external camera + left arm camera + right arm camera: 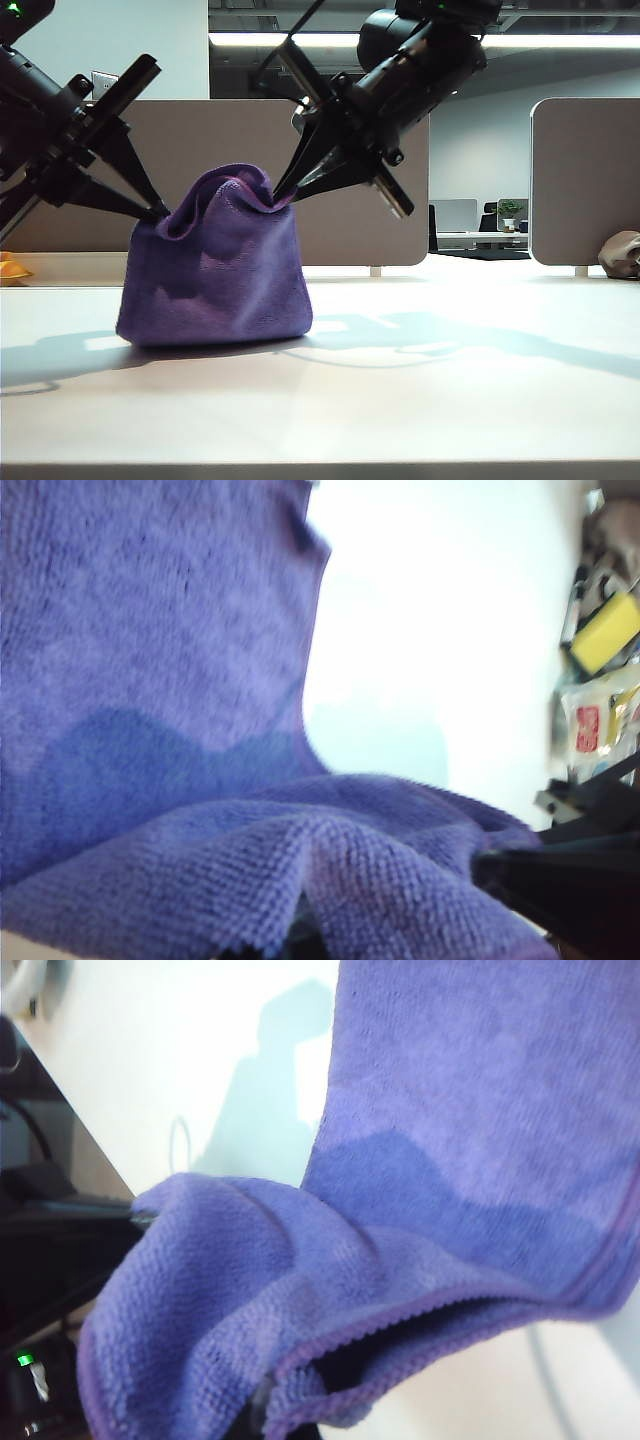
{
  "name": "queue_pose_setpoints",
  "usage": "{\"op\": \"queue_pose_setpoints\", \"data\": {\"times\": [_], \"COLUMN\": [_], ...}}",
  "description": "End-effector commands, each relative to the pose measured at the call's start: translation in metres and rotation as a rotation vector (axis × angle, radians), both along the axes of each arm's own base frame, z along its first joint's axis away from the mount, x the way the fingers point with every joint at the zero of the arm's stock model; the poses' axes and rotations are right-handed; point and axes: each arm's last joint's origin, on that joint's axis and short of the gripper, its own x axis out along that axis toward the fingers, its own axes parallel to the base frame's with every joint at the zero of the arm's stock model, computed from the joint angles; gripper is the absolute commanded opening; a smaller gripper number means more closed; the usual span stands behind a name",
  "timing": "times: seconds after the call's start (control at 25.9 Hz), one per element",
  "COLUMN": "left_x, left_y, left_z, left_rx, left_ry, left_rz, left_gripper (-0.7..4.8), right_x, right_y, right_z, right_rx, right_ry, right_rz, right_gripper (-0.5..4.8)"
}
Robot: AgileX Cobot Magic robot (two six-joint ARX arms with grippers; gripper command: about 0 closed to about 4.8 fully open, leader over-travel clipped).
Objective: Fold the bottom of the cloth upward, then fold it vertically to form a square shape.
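Looking across the desk from the exterior camera, I see the cloth held up by its two top corners, its lower edge resting on the desk surface left of centre. The left gripper comes in from the left side with its jaws closed on the cloth's upper left corner. The right gripper slants down from the upper right with its jaws closed on the upper right corner. Between the two pinched corners the top edge bunches into a rounded fold, and the body of the cloth hangs as a pouch with shadows of the jaws across its face. In the left wrist view, the cloth fills most of the frame, and its stitched hem shows in the right wrist view. Grey partition panels stand behind the desk, and a small brownish lump sits at the far right.
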Motion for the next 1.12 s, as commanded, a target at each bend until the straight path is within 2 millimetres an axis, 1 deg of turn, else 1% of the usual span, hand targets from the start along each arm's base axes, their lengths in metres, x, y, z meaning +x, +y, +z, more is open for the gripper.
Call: {"op": "queue_pose_setpoints", "data": {"times": [0.04, 0.19, 0.39, 0.46, 0.54, 0.62, 0.69, 0.73, 0.77, 0.81, 0.85, 0.89, 0.96, 1.04, 1.08, 1.12], "left_x": [0.004, 0.011, 0.016, 0.022, 0.026, 0.030, 0.033, 0.036, 0.038, 0.042, 0.043, 0.045, 0.048, 0.050, 0.051, 0.051], "left_y": [0.005, 0.014, 0.025, 0.030, 0.028, 0.027, 0.027, 0.026, 0.026, 0.025, 0.025, 0.025, 0.025, 0.025, 0.025, 0.025], "left_z": [0.005, 0.008, 0.008, 0.004, 0.002, 0.001, -0.001, -0.003, -0.004, -0.003, 0.000, 0.002, 0.008, 0.013, 0.015, 0.015], "left_rx": [-0.018, -0.031, -0.041, -0.043, -0.056, -0.065, -0.067, -0.064, -0.064, -0.059, -0.058, -0.056, -0.057, -0.047, -0.045, -0.042], "left_ry": [-0.040, -0.087, -0.088, -0.090, -0.112, -0.131, -0.133, -0.125, -0.126, -0.139, -0.162, -0.179, -0.201, -0.225, -0.234, -0.234], "left_rz": [0.023, 0.071, 0.120, 0.141, 0.129, 0.122, 0.124, 0.123, 0.122, 0.120, 0.123, 0.132, 0.137, 0.152, 0.151, 0.154], "left_gripper": [-0.06, -0.06, -0.06, -0.06, -0.06, -0.05, 0.03, 0.61, 1.00, 1.25, 1.25, 1.25, 1.26, 1.38, 1.54, 1.57], "right_x": [0.006, 0.013, 0.020, 0.026, 0.029, 0.031, 0.032, 0.033, 0.035, 0.036, 0.038, 0.039, 0.041, 0.043, 0.043, 0.044], "right_y": [0.005, 0.009, 0.013, 0.016, 0.018, 0.020, 0.021, 0.021, 0.020, 0.020, 0.019, 0.019, 0.015, 0.015, 0.015, 0.015], "right_z": [0.001, 0.001, 0.004, 0.001, -0.004, -0.008, -0.011, -0.011, -0.011, -0.010, -0.009, -0.008, -0.007, -0.007, -0.006, -0.006], "right_rx": [0.042, 0.084, 0.137, 0.164, 0.159, 0.162, 0.168, 0.172, 0.179, 0.189, 0.200, 0.205, 0.207, 0.202, 0.204, 0.207], "right_ry": [0.000, -0.016, -0.050, -0.041, -0.028, -0.023, -0.017, -0.021, -0.028, -0.035, -0.037, -0.039, -0.042, -0.045, -0.050, -0.056], "right_rz": [-0.035, -0.070, -0.113, -0.139, -0.139, -0.137, -0.135, -0.134, -0.135, -0.139, -0.150, -0.154, -0.163, -0.170, -0.172, -0.171], "right_gripper": [-0.01, -0.01, -0.01, -0.01, 0.06, 0.61, 0.97, 1.16, 1.40, 2.01, 2.47, 2.58, 2.61, 3.02, 3.17, 3.21]}}
